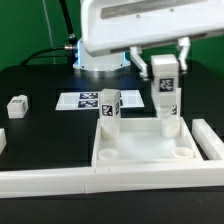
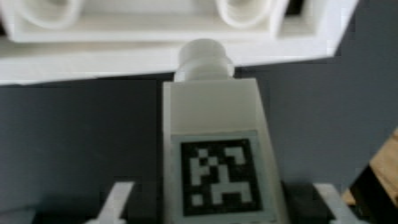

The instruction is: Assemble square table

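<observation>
Gripper (image 1: 165,72) partly closed, clamped on upright leg post (image 2: 214,130), lower end in the air near square top (image 1: 140,152) corner

We read no words or numbers; only coded tags (image 2: 217,172) mark the standing leg (image 1: 109,110), held leg (image 1: 165,100) and marker board (image 1: 86,100).

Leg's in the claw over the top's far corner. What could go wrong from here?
The tip of the held leg looks off-centre from the socket in the wrist view; pressing down could jam it on the table top. Any sideways swing of the claw might knock the standing leg.
</observation>
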`<state>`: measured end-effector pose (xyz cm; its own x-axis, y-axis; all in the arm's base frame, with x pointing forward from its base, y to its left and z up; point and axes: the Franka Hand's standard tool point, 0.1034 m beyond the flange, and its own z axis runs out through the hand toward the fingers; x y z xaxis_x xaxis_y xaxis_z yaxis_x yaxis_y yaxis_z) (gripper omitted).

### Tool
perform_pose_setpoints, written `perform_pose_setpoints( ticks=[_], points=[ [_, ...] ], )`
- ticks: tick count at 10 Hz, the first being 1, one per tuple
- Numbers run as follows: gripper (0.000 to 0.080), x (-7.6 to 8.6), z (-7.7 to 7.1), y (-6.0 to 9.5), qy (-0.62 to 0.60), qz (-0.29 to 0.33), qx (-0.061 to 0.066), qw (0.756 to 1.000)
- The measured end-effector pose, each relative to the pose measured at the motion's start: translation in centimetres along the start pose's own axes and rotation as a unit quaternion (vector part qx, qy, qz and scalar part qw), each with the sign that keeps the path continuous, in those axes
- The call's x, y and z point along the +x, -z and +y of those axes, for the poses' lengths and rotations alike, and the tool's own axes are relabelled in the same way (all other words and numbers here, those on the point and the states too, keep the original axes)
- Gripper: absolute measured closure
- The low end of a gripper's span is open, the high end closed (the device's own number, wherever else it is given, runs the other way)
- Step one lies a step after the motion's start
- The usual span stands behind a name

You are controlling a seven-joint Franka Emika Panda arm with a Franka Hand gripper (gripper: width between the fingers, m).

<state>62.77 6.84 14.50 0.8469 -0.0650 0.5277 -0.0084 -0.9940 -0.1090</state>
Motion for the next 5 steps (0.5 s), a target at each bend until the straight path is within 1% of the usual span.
perform_pose_setpoints(
  ticks=[1,5],
  points=[
    [0.0509,-0.07,0.45,-0.16,0.012,0.017,-0.006,1.000],
    [0.0509,-0.20,0.58,-0.22,0.010,0.013,-0.006,1.000]
  ],
)
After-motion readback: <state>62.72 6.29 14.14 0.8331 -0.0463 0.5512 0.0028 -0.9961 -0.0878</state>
